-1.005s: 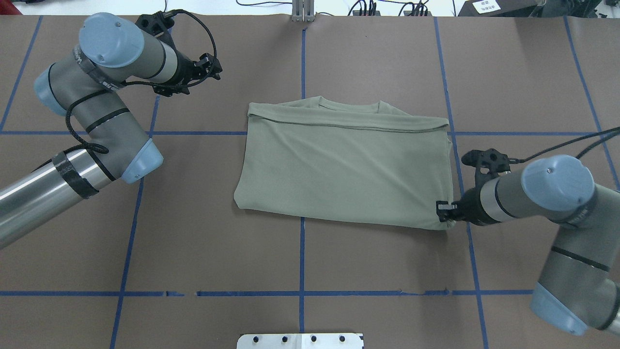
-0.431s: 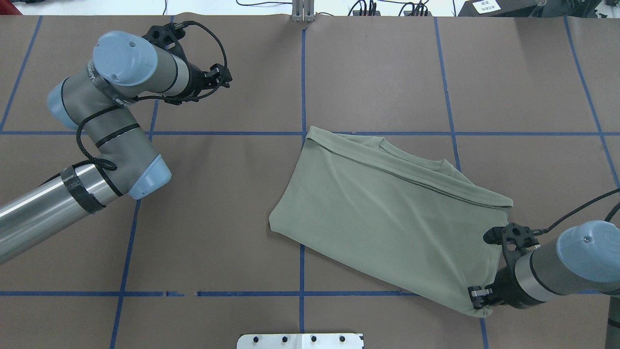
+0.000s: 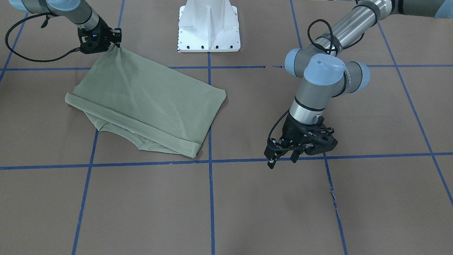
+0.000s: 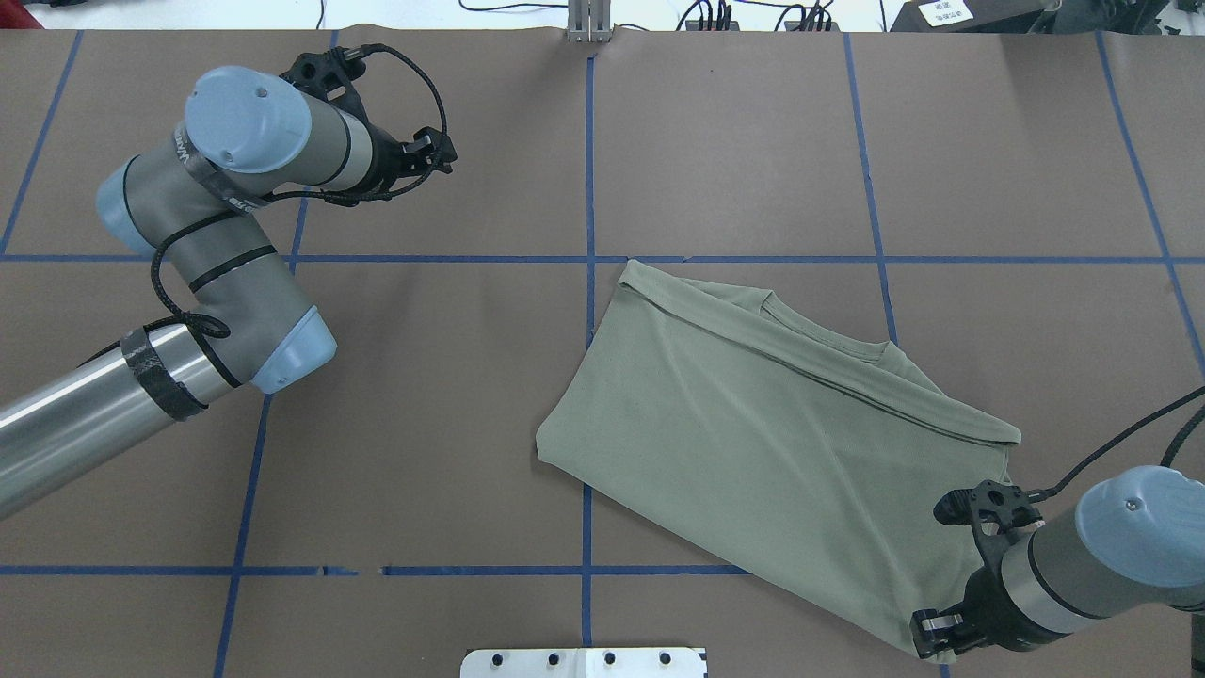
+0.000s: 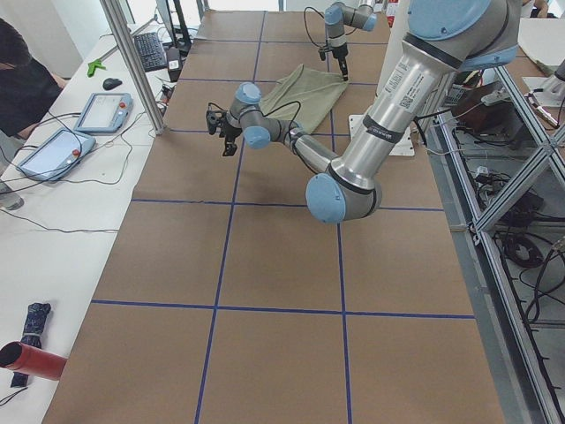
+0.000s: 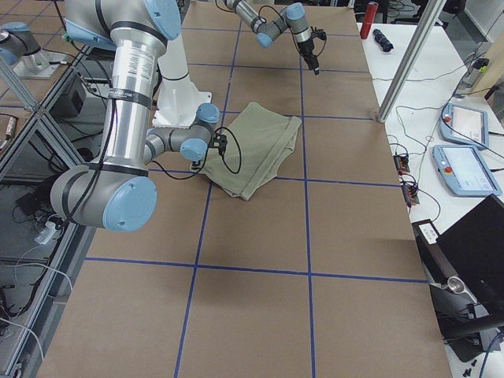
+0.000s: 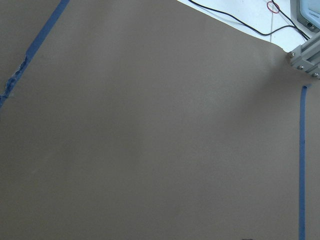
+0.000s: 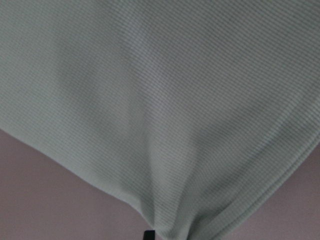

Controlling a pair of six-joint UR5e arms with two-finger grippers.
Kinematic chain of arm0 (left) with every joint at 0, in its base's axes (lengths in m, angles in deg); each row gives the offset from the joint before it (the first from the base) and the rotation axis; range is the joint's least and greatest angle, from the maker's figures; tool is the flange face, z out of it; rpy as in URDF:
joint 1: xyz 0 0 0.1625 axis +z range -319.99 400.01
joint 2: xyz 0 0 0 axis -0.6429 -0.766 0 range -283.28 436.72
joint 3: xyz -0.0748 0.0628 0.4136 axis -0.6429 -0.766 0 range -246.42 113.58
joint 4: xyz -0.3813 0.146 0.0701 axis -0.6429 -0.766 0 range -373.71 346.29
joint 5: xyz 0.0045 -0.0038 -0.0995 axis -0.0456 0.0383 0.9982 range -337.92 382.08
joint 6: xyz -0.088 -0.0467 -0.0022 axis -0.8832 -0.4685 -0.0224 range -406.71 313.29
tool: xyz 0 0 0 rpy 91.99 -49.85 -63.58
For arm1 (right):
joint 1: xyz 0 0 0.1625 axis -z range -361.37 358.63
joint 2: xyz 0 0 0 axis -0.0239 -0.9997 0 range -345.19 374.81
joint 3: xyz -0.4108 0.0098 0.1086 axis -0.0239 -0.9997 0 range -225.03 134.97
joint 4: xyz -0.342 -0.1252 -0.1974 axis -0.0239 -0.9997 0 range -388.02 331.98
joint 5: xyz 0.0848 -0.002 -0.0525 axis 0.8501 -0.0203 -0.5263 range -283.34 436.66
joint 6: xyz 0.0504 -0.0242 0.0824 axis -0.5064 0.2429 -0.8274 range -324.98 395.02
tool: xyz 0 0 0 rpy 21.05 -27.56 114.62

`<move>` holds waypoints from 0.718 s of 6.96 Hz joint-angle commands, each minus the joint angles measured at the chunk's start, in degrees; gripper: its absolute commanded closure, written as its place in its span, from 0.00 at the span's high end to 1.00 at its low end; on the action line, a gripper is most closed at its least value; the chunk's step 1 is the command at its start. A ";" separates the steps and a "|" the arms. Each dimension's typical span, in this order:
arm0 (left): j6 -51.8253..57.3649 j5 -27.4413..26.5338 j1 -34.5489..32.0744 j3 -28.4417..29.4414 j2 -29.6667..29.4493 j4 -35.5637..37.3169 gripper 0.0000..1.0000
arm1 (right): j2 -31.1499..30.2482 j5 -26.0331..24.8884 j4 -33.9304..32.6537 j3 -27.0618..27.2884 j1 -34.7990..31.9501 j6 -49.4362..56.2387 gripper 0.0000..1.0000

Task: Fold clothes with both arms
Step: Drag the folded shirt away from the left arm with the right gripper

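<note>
The pale sage-green shirt (image 4: 772, 443) lies folded and skewed on the brown table, with its neckline toward the far side. It also shows in the front view (image 3: 145, 99). My right gripper (image 4: 927, 626) is opening at the shirt's near right corner, which is pulled taut; the front view shows this. In the right wrist view the cloth (image 8: 160, 100) fills the frame. My left gripper (image 3: 282, 160) is open and empty, well apart from the shirt, over bare table at the far left (image 4: 442, 155).
The white pedestal base (image 3: 208, 26) stands at the robot's side of the table, near the shirt's near right corner. Blue tape lines (image 4: 587, 169) grid the brown paper. An aluminium post (image 4: 588, 24) stands at the far edge. The left wrist view shows mostly paper and tape (image 7: 302, 160).
My right gripper has dragged the shirt's corner toward the robot and to the right. The shirt has slid and turned with it. My left arm has shifted slightly right.
</note>
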 commanded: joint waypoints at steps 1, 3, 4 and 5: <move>0.00 0.62 1.48 -1.56 0.09 0.17 0.90 | -0.08 0.15 0.08 2.00 -3.40 0.00 1.00; -4.18 2.73 8.15 -9.18 2.10 4.55 0.91 | 2.19 0.15 0.17 2.53 -11.47 0.08 1.00; -10.05 4.57 11.57 -11.75 2.03 4.92 0.91 | 4.91 0.06 0.17 2.62 -15.69 0.08 1.00; -15.15 4.50 15.34 -12.47 2.03 4.92 0.91 | 7.28 -0.20 0.17 2.80 -19.39 0.08 1.00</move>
